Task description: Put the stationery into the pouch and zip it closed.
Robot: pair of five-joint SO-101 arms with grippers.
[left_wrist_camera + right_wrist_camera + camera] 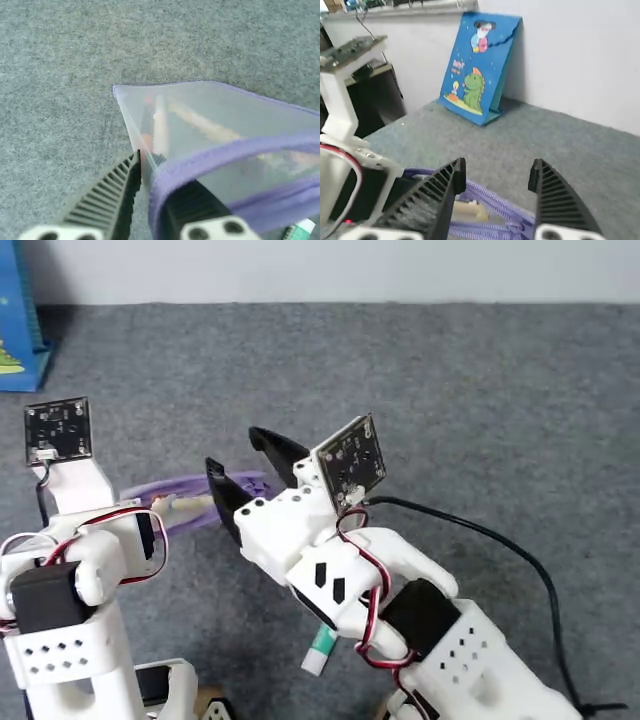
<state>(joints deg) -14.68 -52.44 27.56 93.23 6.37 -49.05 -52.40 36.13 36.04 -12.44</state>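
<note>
The left hand is clenched on 1 end of the pouch, with the purple-trimmed rim pinched between its 2 ribbed fingers. The pouch is translucent, and several pencil-like sticks can be made out through its wall, lying inside. In the high view the pouch is found left of centre in the frame, held above the grey counter between the 2 arms.

The right hand is released, with its 2 black jaws spread wide apart. It is held over the far end of the pouch, near the middle of the high frame. In the right wrist view the purple zip is seen through the gap of that hand, with a pale piece lying against it; whether the zip is drawn cannot be told.

A green-and-white stick is seen on the counter at the lower middle of the high frame, partly covered by the right arm and outside the pouch. A blue gift bag is stood at the upper left edge of the frame, against the white wall.
</note>
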